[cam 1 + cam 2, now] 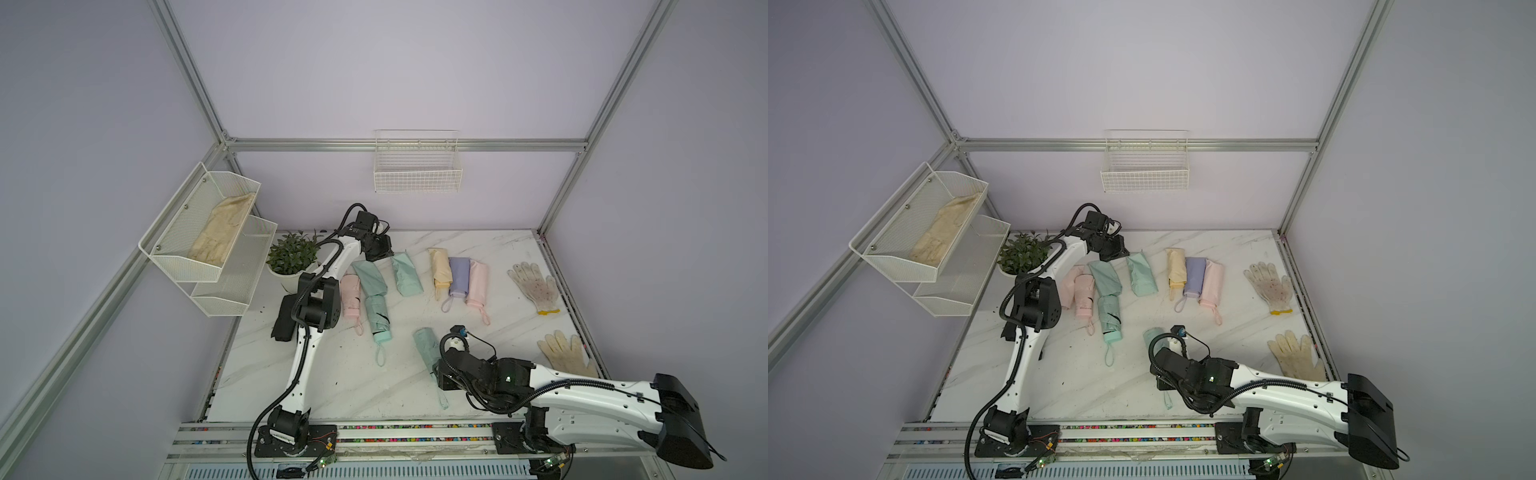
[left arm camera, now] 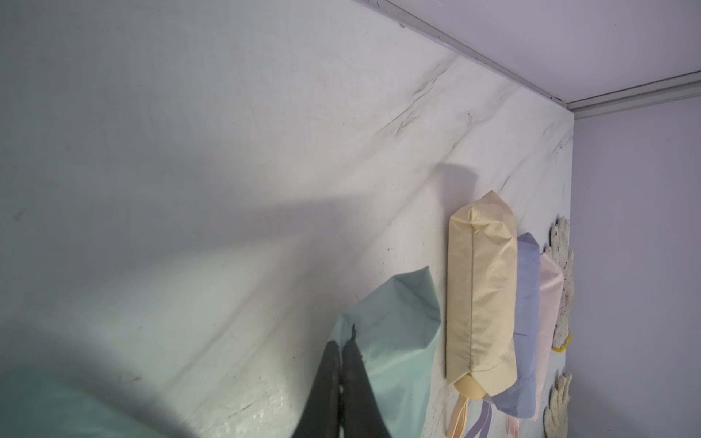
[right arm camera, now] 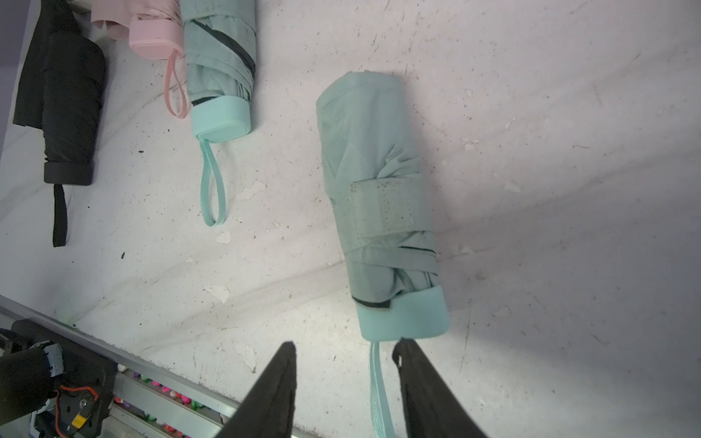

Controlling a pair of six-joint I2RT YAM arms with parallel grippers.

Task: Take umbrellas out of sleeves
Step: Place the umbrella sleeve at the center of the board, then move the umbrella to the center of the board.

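Right gripper [image 3: 346, 343]: jaws apart, astride the wrist loop [image 3: 375, 379] of the mint umbrella [image 3: 379, 197]. Left gripper [image 2: 342, 344]: nearly together at the mint sleeve [image 2: 394, 341]; hold indeterminate.

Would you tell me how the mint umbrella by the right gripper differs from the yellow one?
The mint umbrella is bare, its pleated canopy and strap showing; the yellow umbrella is in its sleeve, only handle cap and loop poking out. The mint one lies alone near the front; the yellow one lies against the lavender sleeve. Both lie flat on the marble table, loops toward the front.
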